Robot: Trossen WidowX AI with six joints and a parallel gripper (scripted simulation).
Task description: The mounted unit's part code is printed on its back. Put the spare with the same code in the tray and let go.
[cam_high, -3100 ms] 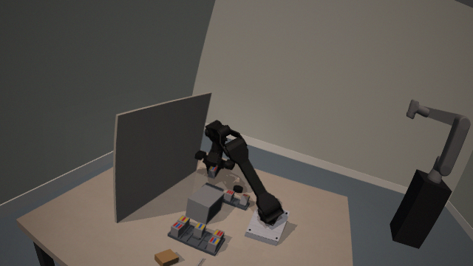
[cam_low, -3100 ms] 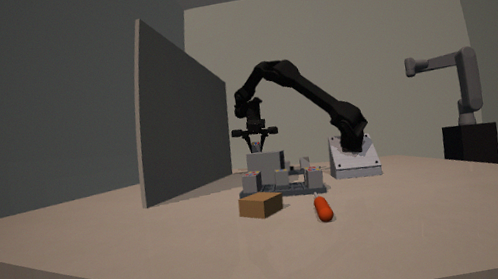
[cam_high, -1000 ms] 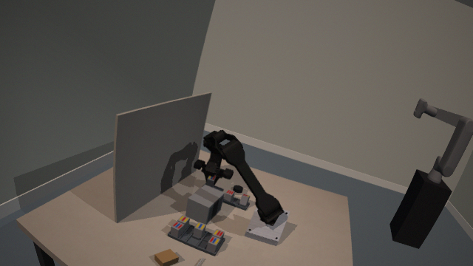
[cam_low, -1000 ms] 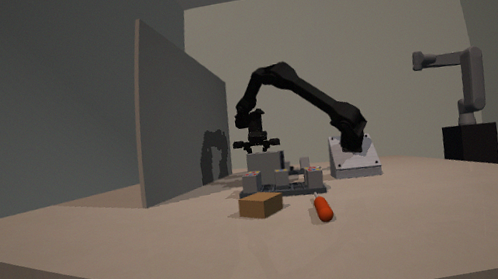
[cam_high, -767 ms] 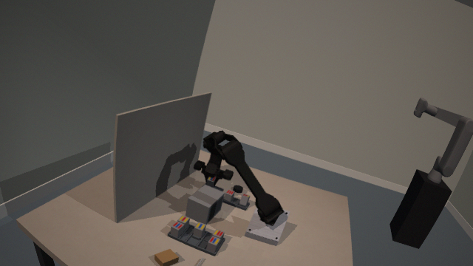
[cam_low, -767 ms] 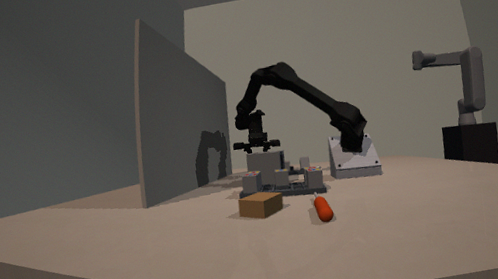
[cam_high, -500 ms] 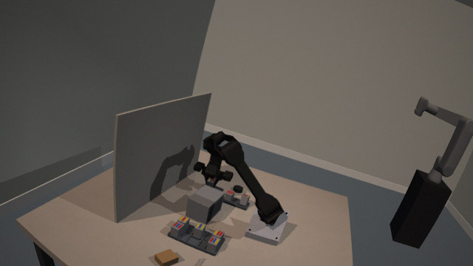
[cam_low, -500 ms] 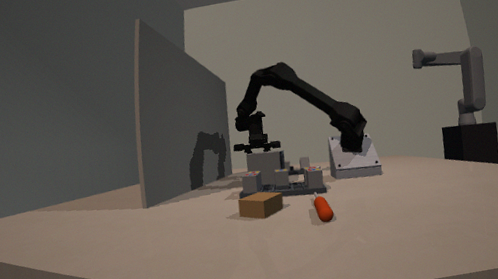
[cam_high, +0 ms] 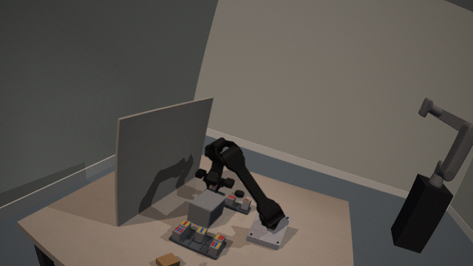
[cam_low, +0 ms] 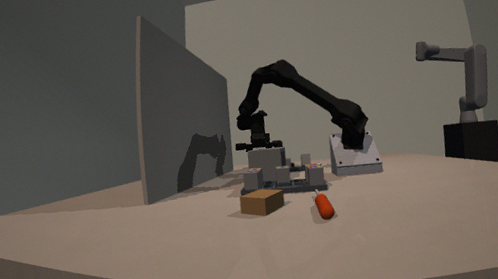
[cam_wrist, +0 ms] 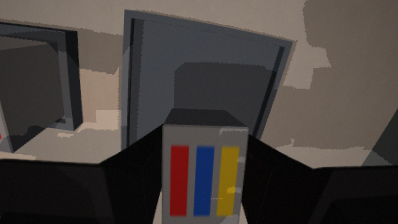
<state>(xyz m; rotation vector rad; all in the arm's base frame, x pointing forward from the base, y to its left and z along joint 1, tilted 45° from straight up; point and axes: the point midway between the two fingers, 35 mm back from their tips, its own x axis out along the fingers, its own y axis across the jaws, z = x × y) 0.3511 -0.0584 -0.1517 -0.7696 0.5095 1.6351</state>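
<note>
My gripper [cam_high: 213, 187] [cam_low: 259, 147] [cam_wrist: 198, 131] is shut on a grey spare block [cam_wrist: 205, 137] with red, blue and yellow stripes on top. It holds the block above the dark grey tray [cam_wrist: 162, 47], nearer the tray's lower side in the wrist view; a shadow falls on the tray floor. Whether the block touches the tray is hidden. A front rack [cam_high: 196, 250] [cam_low: 320, 187] holds several striped spares. A back rack [cam_high: 236, 210] holds spares with striped tops, two of which [cam_high: 231, 199] [cam_high: 246, 204] show clearly. I cannot make out the mounted unit's code.
A large grey box [cam_high: 206, 207] [cam_low: 267, 163] stands between the gripper and the front rack. A tall panel [cam_high: 159, 159] [cam_low: 183, 110] stands to the left. A black round object [cam_high: 239, 193] lies near the back rack. A brown block [cam_high: 168, 259] [cam_low: 261, 201] and an orange-handled screwdriver [cam_low: 324, 206] lie in front.
</note>
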